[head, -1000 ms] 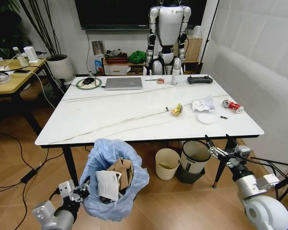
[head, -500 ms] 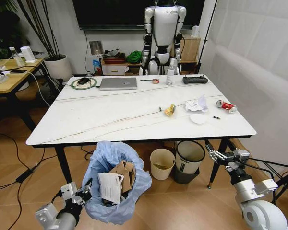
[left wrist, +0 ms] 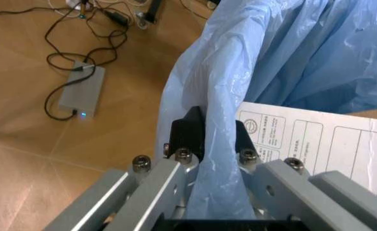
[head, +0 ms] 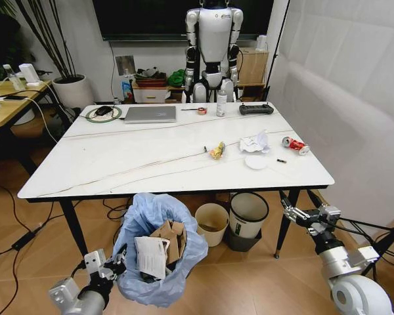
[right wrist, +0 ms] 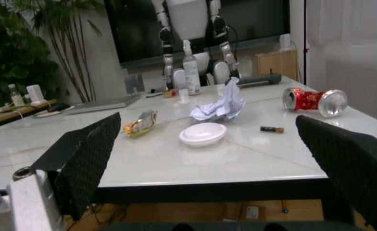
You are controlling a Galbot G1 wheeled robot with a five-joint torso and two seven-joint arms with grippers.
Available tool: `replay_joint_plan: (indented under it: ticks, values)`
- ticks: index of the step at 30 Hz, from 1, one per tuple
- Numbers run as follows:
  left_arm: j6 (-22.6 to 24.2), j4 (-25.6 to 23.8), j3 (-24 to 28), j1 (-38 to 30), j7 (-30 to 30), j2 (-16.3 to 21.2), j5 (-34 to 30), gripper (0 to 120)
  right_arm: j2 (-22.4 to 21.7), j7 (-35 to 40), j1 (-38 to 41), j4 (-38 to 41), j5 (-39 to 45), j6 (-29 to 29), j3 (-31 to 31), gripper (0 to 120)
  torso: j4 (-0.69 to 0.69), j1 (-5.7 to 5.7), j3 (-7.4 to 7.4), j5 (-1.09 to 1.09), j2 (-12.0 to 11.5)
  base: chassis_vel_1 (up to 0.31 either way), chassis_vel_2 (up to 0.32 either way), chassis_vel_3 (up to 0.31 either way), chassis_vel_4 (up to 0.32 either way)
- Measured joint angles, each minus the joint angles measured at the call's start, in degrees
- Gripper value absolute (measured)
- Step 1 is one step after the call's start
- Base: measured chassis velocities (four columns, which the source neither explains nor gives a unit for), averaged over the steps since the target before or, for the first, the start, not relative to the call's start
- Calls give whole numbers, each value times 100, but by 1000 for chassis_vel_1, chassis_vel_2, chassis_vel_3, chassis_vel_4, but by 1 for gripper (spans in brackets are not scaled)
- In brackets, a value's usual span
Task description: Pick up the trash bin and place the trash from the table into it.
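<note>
trash bin upright, mouth up, bag rim clamped in left gripper | right gripper jaws apart, higher than table edge | crushed red can lying sideways | wood floor

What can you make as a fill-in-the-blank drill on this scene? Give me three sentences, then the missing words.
1. The left claw is shut on the bin's ____ plastic bag.
2. The crushed can lying on the table is ____ in colour.
3. The right claw hangs ____, holding nothing, higher than the table's edge.

Missing words: blue; red; open
</note>
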Motion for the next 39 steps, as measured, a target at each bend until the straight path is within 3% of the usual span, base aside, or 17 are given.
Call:
replay_joint_plan:
  ticks: [14, 21, 25, 30, 33, 36, 39]
  values:
    - [1, -128, -20, 127, -3, -45, 25, 1, -118, 157, 217, -11, -405, 111, -183, 100, 0, 0, 0, -1, 0, -70, -61, 61, 59]
    - [0, -196, -38, 223, 4, -84, 84, 1, -737, 757, 663, 150, -224, -449, -524, 100, -1, 0, 0, -3, 0, 0, 0, 0, 0]
    - [1, -366, -123, 437, 24, -79, 124, 1, -1504, 898, 1905, -137, 697, -1577, -1083, 100, -1, 0, 0, 1, 0, 0, 0, 0, 0]
    - [1, -499, -222, 628, 62, -130, 203, 1, -1811, 1333, 3068, -498, 1271, -2227, -1808, 100, 0, 0, 1, -2, 0, 0, 0, 0, 0]
    - [0, -578, -259, 700, 64, -237, 280, 1, -1759, 1659, 3918, -934, 1216, -2120, -2669, 100, 0, 0, 1, 0, 0, 0, 0, 0, 0]
    - [0, -613, -273, 731, 64, -279, 326, 1, -1667, 1755, 4335, -1149, 1289, -2128, -3047, 100, 1, 1, 1, 1, 0, 0, 0, 0, 0]
    - [0, -666, -289, 793, 64, -370, 418, 1, -1317, 2075, 5084, -1529, 1263, -2487, -3600, 100, 1, 0, 0, -2, 0, 0, 0, 0, 0]
